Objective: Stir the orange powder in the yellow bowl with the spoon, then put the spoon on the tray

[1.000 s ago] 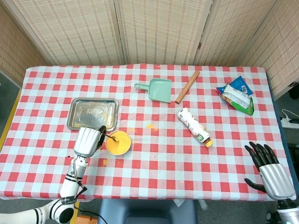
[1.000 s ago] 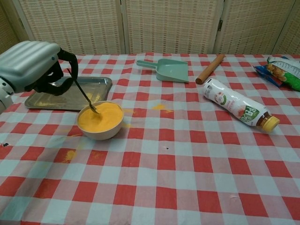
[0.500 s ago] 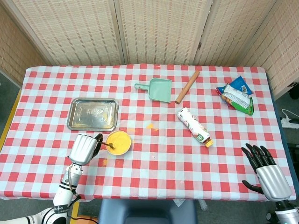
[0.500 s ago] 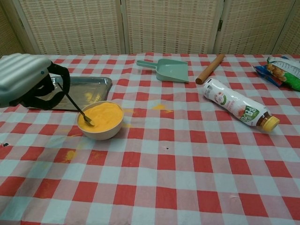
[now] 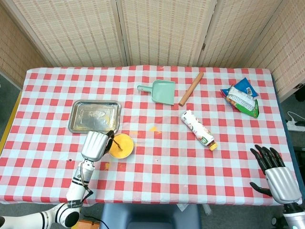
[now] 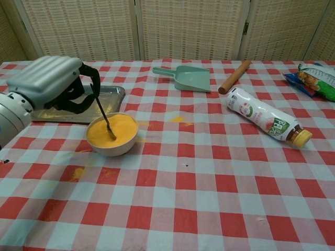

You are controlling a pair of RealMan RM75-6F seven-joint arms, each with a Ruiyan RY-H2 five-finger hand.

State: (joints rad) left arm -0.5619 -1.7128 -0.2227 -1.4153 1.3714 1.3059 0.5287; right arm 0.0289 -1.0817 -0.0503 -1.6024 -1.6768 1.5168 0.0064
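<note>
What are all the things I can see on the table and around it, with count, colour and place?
yellow bowl: 1, yellow, near left of table, in front of the tray
orange powder: orange, filling the bowl; some spilled on the cloth nearby
spoon: 1, dark, tip in the powder
tray: 1, silver, left side
dustpan: 1, pale green, far middle
rolling pin: 1, brown, right of the dustpan
bottle: 1, white with a yellow cap, lying right of centre
snack bags: blue and green, far right
tablecloth: 1, red and white check
left hand: 1, silver, holds the spoon
right hand: 1, silver with black fingers, near right edge, holding nothing
</note>
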